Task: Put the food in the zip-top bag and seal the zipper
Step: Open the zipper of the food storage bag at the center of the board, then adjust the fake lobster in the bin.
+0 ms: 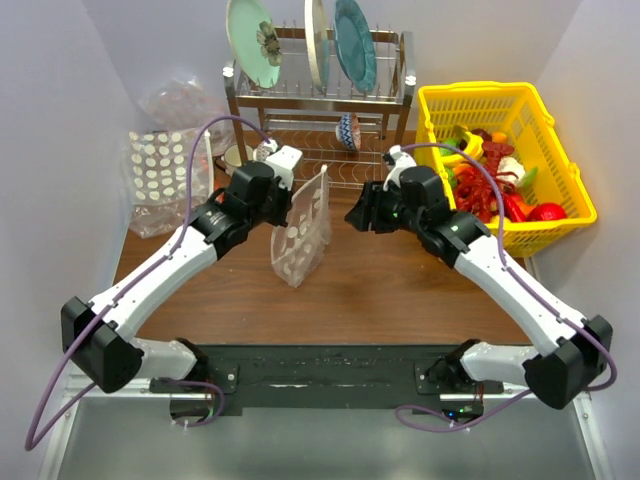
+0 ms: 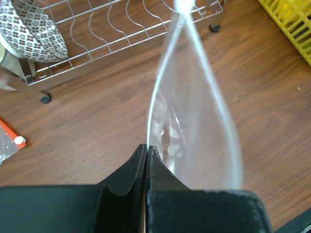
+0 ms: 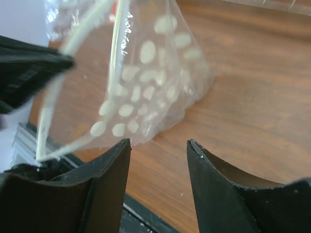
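Clear, seemingly white-dotted zip-top bag [image 1: 300,235] gapes, pinched in left claw [image 2: 146,146]; right claw [image 3: 159,141] apart.

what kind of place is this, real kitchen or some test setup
Most likely a mock kitchen test bench, not a real kitchen: a dish rack with plates, a yellow basket of toy food, all on a wooden table boxed in by plain walls.

Clear white-dotted zip-top bag [image 1: 300,236], yellow basket [image 1: 478,95]

Worktop [image 1: 400,290] layout: zip-top bag [image 1: 300,235] stands centre, between left hand [image 2: 146,150] and right hand [image 3: 159,141] — dish rack [image 1: 320,95] behind; basket [image 1: 480,92] holding food [image 1: 490,185] right rear; flat pack [image 1: 160,175] left rear.
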Available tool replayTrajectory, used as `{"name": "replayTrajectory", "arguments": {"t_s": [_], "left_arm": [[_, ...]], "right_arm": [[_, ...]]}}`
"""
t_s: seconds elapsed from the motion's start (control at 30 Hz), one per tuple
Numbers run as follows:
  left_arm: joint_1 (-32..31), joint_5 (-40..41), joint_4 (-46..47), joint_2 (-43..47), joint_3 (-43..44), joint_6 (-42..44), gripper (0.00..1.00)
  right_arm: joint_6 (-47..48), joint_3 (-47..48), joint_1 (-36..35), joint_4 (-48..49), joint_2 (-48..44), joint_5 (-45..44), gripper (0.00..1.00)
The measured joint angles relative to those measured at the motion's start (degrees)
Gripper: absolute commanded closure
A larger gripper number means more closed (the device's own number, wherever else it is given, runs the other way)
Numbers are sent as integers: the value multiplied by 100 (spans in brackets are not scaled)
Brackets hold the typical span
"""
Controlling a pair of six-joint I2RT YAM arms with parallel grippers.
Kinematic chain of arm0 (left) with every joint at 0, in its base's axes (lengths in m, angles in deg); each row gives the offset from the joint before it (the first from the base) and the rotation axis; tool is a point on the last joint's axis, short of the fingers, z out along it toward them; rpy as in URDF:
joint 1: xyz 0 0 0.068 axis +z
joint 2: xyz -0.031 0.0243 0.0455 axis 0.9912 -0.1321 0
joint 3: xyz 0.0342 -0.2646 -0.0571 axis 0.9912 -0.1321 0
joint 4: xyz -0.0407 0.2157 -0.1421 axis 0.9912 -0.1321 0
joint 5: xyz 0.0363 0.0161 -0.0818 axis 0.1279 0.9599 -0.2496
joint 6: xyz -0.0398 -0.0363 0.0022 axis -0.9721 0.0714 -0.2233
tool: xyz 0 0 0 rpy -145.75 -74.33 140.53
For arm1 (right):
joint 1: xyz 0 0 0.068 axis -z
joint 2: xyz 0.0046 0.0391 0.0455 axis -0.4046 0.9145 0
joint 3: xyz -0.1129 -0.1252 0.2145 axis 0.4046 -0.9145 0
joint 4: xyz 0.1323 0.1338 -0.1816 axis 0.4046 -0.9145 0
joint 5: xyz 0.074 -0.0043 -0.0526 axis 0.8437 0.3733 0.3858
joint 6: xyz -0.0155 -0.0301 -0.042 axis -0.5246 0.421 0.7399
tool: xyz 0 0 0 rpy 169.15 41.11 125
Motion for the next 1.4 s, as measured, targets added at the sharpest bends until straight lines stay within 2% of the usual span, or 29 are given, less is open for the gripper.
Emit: {"name": "replayTrajectory", "arguments": {"t_s": [0.2, 0.33, 0.47, 0.63, 0.93, 1.1, 1.17, 1.37, 1.4], "left_arm": [[0, -94, 68, -181, 0, 57, 100], [0, -66, 31, -184, 90, 116, 100], [0, 79, -76, -181, 382, 199, 100], [-2, 389, -122, -116, 664, 321, 100], [-85, 651, 72, -52, 356, 490, 100], [-98, 398, 278, -52, -131, 466, 100], [-103, 234, 420, -46, -332, 433, 100], [-103, -190, 752, -42, -640, 284, 100], [-103, -249, 815, -42, -664, 275, 100]], "right_arm": [[385, 955, 133, -796, -234, -861, 46], [540, 1283, 732, -1104, -306, -1320, 47], [608, 1397, 1279, -1215, -319, -2022, 47], [723, 1403, 1554, -1211, -278, -2761, 47], [822, 1408, 2673, -1193, 372, -3178, 45], [785, 1325, 3163, -1080, 772, -3198, 35], [774, 1259, 3342, -1036, 894, -3156, 26], [693, 1141, 3851, -990, 1303, -2809, 21], [664, 1126, 3919, -990, 1338, -2728, 18]]}}
